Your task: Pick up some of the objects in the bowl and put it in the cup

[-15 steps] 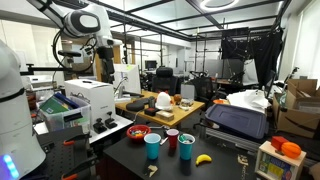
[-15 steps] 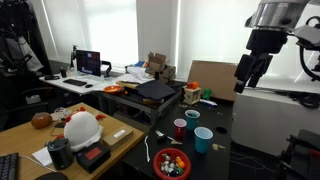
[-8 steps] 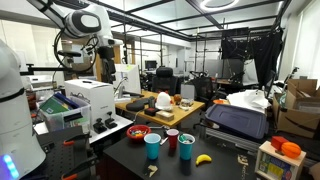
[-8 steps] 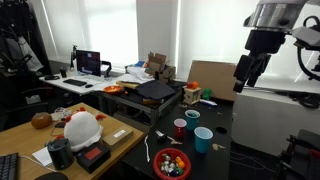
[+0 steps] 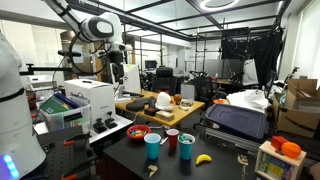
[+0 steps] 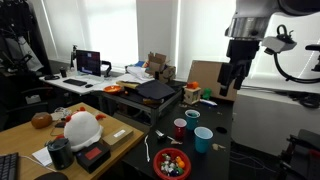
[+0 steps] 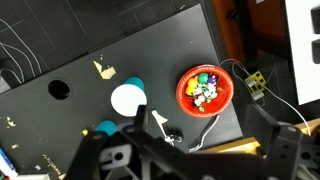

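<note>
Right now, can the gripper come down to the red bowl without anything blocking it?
Probably yes. The gripper hangs open high above the table, and the red bowl lies uncovered below in the wrist view. The cups stand beside the bowl, not over it, so the way down looks free.

Ceiling lights (image 5: 215,4) flood the room in an exterior view, bright and even, with weak shadows. In an exterior view the windows (image 6: 105,35) burn out to white, leaving the desk (image 6: 25,130) at the near edge dim. Both pictures are coarse in detail. In the wrist view the black table (image 7: 70,60) shows little glare. The bowl (image 7: 205,90) is sharp, and the gripper (image 7: 148,128) is dark and blurred.
</note>
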Controlling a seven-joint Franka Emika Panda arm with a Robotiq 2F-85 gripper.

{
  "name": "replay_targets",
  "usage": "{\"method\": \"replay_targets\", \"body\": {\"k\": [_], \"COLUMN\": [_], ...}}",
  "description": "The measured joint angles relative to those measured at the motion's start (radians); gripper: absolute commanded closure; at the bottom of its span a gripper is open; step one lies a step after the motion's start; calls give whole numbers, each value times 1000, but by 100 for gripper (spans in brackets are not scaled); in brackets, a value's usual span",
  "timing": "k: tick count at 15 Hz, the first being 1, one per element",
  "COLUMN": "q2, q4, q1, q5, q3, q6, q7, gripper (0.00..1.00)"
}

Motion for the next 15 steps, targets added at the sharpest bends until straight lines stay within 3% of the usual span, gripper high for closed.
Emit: {"method": "replay_targets", "body": {"k": [15], "q2": [484], "q4": [241], "q1": [5], "q5": [-125], "q3": [-88], "q6": [135], "q7": [-2], "gripper": [0]}}
